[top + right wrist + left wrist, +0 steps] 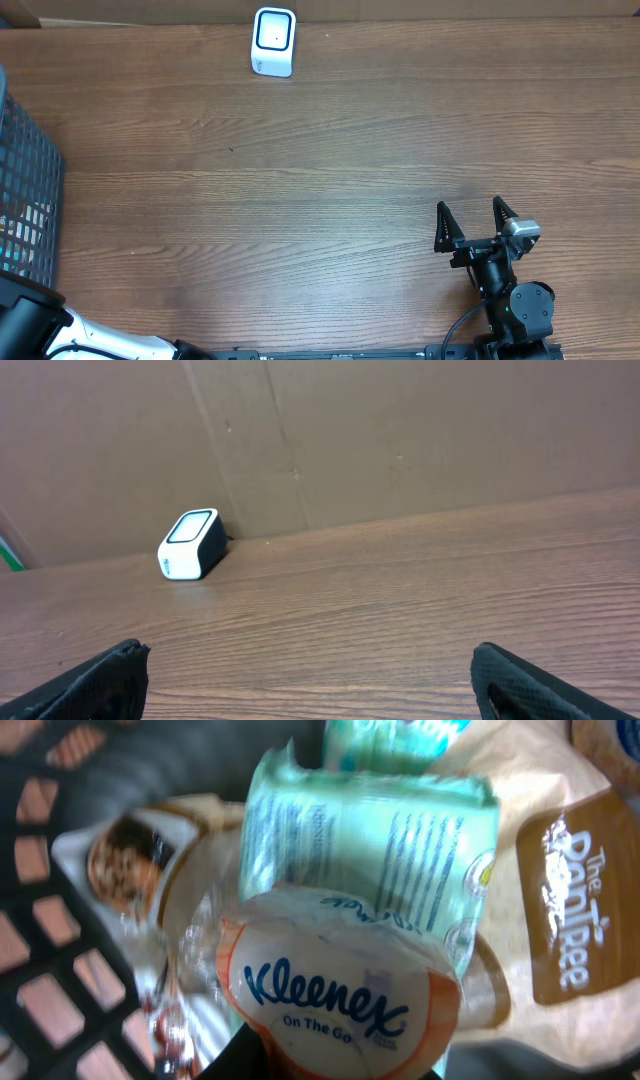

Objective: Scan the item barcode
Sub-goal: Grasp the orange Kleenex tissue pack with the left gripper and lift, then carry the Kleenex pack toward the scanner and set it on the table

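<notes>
Grip is what matters now. My left gripper [335, 1070] is down inside the basket [25, 190] at the table's left edge, and the Kleenex pack [335, 995], the item I judge I am meant to scan, fills the lower middle of my left wrist view, right where my fingers should be. The fingers themselves barely show under it, but those jaws are clamped on the pack. It lies on top of a green wipes pack [370, 840] and beside a brown bag [570, 910], so the squeeze should take the tissues alone and not pinch a neighbour's wrapper. The pack looks soft, so I would hold it firmly across its body and lift straight up clear of the mesh wall. I see no barcode on the face turned to me; it is probably on another side, and that side must end up facing the scanner [273, 42], which stands well away at the far edge of the table. My right gripper [469, 204] hovers over bare wood with its jaws spread wide and holding nothing, free to help turn the pack.
</notes>
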Controlling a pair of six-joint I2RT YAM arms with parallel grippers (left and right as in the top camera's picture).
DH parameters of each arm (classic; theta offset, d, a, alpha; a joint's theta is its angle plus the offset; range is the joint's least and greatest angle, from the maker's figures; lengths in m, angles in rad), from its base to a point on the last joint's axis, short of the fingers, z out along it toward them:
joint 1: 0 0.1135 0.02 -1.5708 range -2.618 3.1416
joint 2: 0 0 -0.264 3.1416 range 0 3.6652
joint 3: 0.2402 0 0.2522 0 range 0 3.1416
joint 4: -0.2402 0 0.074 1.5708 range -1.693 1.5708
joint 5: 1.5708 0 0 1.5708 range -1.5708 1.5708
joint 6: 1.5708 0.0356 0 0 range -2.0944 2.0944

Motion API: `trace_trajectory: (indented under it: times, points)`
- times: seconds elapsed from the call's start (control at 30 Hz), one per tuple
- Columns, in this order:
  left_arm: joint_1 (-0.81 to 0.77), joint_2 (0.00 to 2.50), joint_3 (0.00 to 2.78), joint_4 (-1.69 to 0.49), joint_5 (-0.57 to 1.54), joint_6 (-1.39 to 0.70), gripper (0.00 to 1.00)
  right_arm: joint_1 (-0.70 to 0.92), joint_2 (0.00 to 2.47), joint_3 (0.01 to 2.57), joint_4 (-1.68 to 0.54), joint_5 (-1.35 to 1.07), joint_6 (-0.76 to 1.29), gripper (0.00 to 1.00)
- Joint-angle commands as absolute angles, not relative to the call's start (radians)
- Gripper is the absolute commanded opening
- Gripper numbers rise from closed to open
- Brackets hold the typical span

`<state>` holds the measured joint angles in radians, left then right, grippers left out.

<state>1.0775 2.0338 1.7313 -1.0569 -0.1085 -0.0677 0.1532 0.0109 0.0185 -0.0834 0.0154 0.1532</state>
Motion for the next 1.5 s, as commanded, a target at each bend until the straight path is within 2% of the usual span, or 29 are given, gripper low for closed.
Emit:
trace_trajectory:
  times: [0.0,0.33,0.47,0.63,0.9,1.03,1.27,1.47]
  points:
    - [1.073,2.016,1.827,-1.094,-0.075,-0.15,0.14,0.158,0.003,0.008,-0.08,0.022,0.149,1.0]
    - [1.039,1.892,2.219,-1.148,0.331,-0.415,0.08,0.158,0.003,0.008,-0.08,0.022,0.149,1.0]
    - [0.934,1.827,2.285,-1.172,0.485,-0.452,0.04,0.158,0.003,0.008,-0.08,0.022,0.149,1.0]
    - [0.715,1.791,2.285,-1.251,0.431,-0.383,0.04,0.158,0.003,0.008,-0.081,0.022,0.149,1.0]
    - [0.257,1.847,2.254,-1.473,0.12,-0.284,0.04,0.158,0.003,0.008,-0.08,0.022,0.149,1.0]
    - [0.092,1.894,2.192,-1.512,0.064,-0.283,0.04,0.158,0.003,0.008,-0.08,0.022,0.149,1.0]
    - [-0.104,1.991,2.003,-1.443,0.039,-0.216,0.05,0.158,0.003,0.008,-0.081,0.022,0.149,1.0]
    - [-0.176,2.108,1.913,-1.36,0.022,-0.179,0.04,0.158,0.003,0.008,-0.08,0.022,0.149,1.0]
